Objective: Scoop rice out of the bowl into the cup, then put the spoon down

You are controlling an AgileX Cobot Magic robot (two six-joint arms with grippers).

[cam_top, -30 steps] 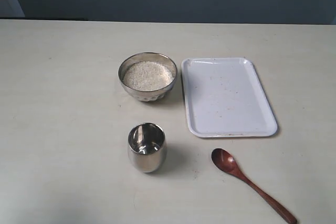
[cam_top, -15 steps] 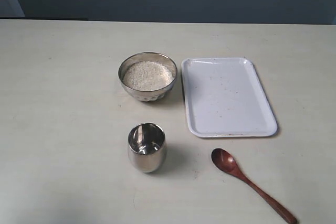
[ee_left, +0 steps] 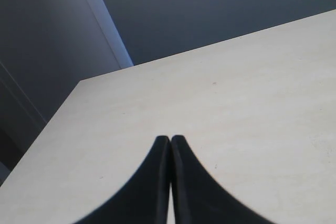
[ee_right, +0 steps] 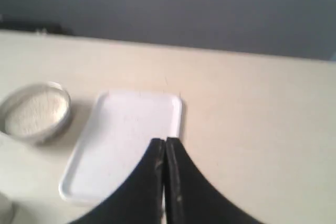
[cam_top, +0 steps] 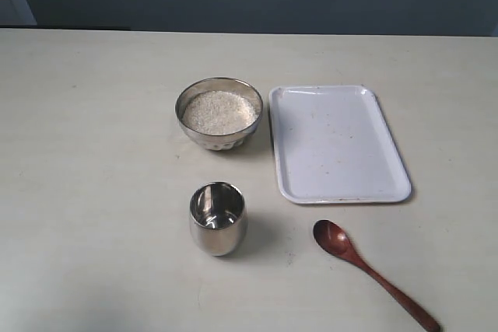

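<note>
The spoon [cam_top: 372, 272] is lying flat on the surface [cam_top: 93, 153] at the lower right of the exterior frame, its oval head pointing toward the middle and its slim handle running off toward the bottom right corner. Being glossy wood, it is probably going to feel light and stiff but rather slick. Since it is sitting so low on the surface, a pinch across the handle around mid-length is looking like the best hold, leaving the head free for scooping. The rice [cam_top: 219, 111] is sitting in the bowl [cam_top: 220, 142] just above centre, filling it close to the rim; the loose grains are likely to spill if the spoon tilts. The cup [cam_top: 218, 227] is standing upright below the bowl and appearing empty. Its narrow mouth and polished rounded wall are suggesting it could slide or tip if knocked. A white tray [cam_top: 338, 145] is lying just right of the bowl. The left tool [ee_left: 170, 141] is showing its two fingers pressed together with no gap, holding nothing, with only bare surface in its view. The right tool [ee_right: 164, 142] is likewise closed and gripping nothing, with the tray and bowl lying ahead of it. Neither tool is appearing in the exterior frame.
</note>
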